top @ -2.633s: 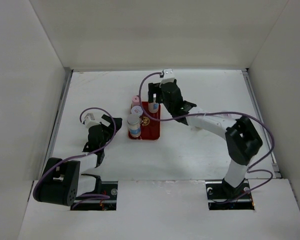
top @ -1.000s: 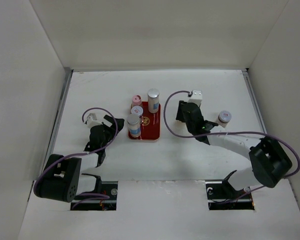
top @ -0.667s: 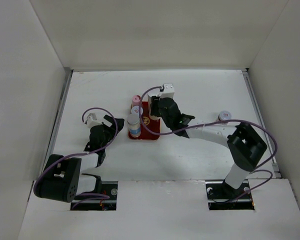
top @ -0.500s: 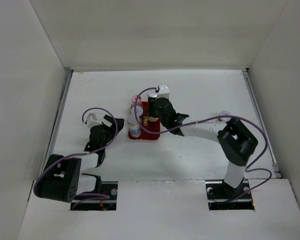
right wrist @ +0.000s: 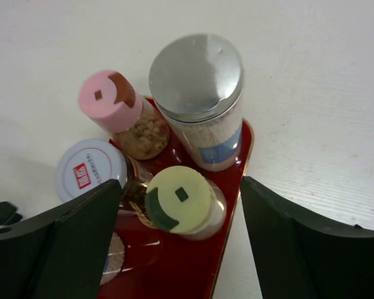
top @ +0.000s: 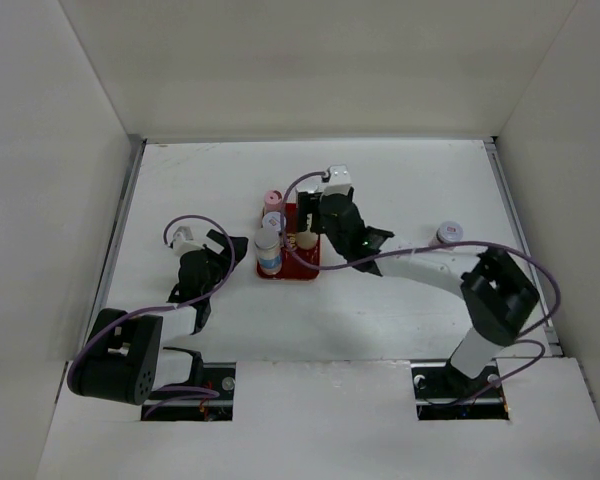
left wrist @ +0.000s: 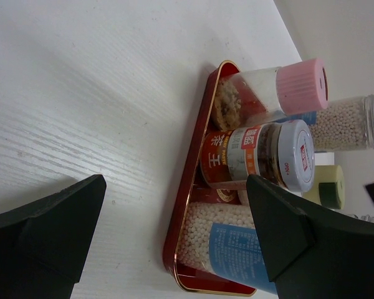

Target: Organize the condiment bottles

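Observation:
A red tray holds several condiment bottles. In the right wrist view they are a pink-capped one, a silver-capped one, a white-capped one and a yellow-green-capped one. A blue-labelled bottle stands at the tray's near left. My right gripper is open above the tray, its fingers wide on either side of the yellow-green cap without touching it. My left gripper is open and empty, left of the tray. One more bottle stands alone on the table at the right.
White walls enclose the table on three sides. The right arm's forearm stretches across the table between the tray and the lone bottle. The left wrist view shows the tray rim close ahead.
My right gripper swung from the table's right side back over the tray. The yellow-green-capped bottle now stands on the tray. The left arm has barely moved.

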`<state>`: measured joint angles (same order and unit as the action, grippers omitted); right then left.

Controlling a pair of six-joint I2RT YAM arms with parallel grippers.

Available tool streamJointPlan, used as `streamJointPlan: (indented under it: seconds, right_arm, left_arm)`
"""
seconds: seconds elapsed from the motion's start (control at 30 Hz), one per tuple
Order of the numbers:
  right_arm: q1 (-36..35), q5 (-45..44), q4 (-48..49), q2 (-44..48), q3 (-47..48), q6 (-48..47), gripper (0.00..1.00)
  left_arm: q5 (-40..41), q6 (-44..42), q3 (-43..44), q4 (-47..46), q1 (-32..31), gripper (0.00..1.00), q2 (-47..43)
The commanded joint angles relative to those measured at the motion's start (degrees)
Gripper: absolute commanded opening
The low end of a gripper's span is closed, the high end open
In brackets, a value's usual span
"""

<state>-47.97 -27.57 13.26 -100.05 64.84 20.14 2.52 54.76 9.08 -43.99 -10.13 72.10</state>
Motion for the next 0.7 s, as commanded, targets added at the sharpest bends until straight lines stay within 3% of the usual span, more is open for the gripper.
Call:
streamJointPlan:
  seconds: [0.0,0.33,0.5,0.67]
  right_arm:
    - [1.51,-2.56,1.60,10.29,-2.95,-0.45,0.85]
    - [20.74,-21.99,-10.96,32.27,-19.39,0.51,0.96]
    - [29.80,-21.74,-13.52,35.98,-24.58,2.53,0.98]
    - [33.24,-17.17,-14.05,31.07,-24.94,3.76,0.99]
  left_arm:
    - [-0.06,0.34,1.11,-2.95,0.42,1.00,-0.73]
    - [-0.59,0.43,1.11,-3.03,0.16,1.00,-0.46]
    - [-0.06,0.43,1.11,-3.03,-0.02,1.00,-0.38]
    - [-0.07,0.43,1.03,-3.03,-0.37,1.00,-0.90]
